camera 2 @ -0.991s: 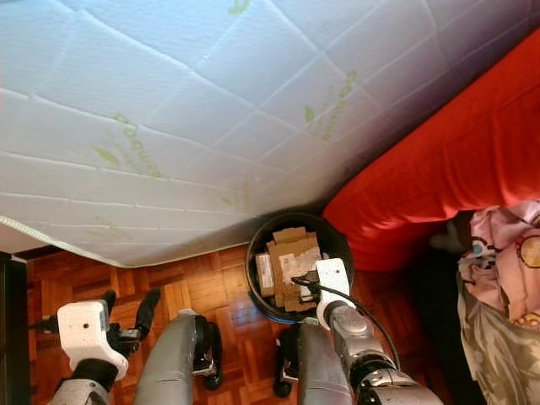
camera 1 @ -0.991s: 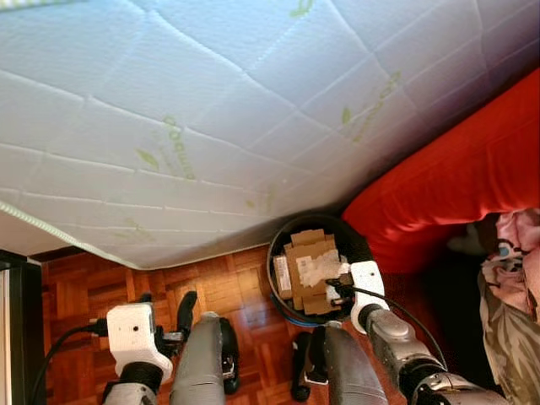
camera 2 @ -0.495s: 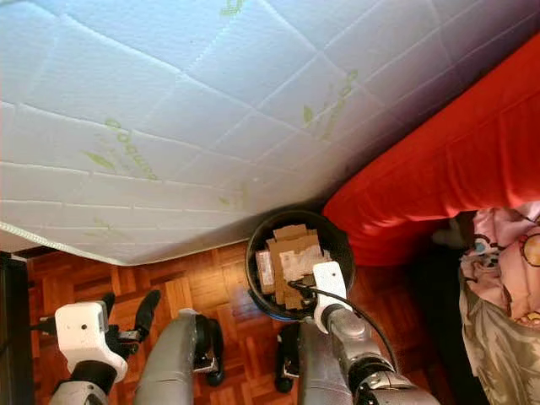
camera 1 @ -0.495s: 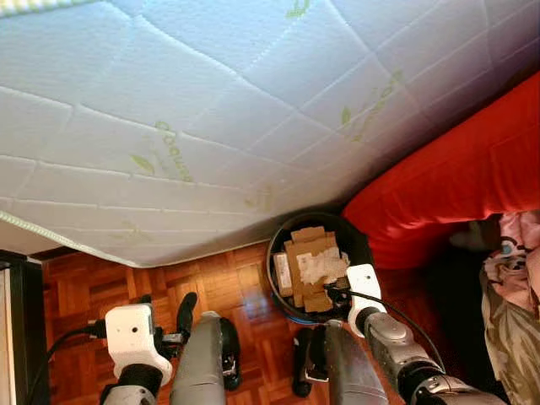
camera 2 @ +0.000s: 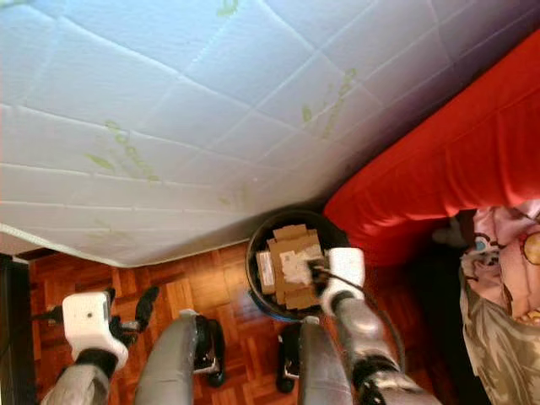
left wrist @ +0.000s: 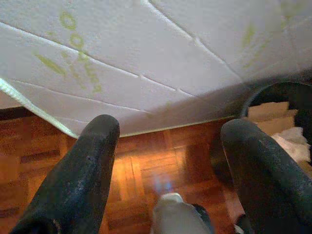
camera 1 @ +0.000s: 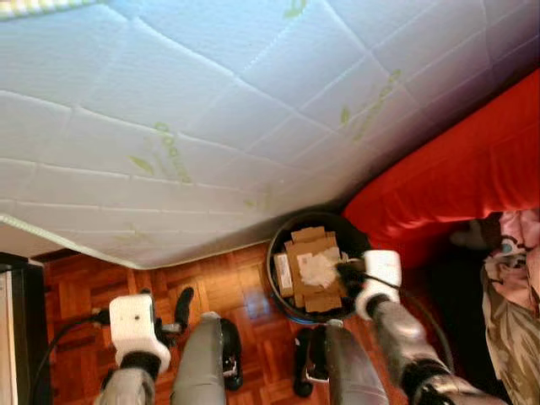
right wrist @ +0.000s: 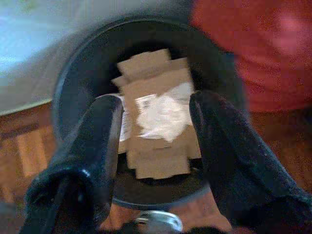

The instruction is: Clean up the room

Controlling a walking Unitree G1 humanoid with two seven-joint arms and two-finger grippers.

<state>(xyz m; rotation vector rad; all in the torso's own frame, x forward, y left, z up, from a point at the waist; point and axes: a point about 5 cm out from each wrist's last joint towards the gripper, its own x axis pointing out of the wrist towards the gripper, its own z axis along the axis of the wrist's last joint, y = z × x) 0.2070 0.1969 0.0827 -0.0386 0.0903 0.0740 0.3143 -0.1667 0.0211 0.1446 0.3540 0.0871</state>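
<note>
Parquet floor [camera 1: 245, 287]: black bin [right wrist: 87, 63] with cardboard [right wrist: 156, 126] directly under right tool [right wrist: 156, 105], spread wide, empty.

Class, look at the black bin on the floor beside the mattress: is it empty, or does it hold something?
Not empty. The black bin holds brown cardboard pieces with crumpled white paper lying on top.

Head stereo pair looks steeply down over mattress [camera 1: 211, 110], parquet floor [camera 1: 84, 295], black bin [camera 1: 283, 291]. Right wrist camera close above bin; left wrist faces mattress edge, sharing bin rim.
</note>
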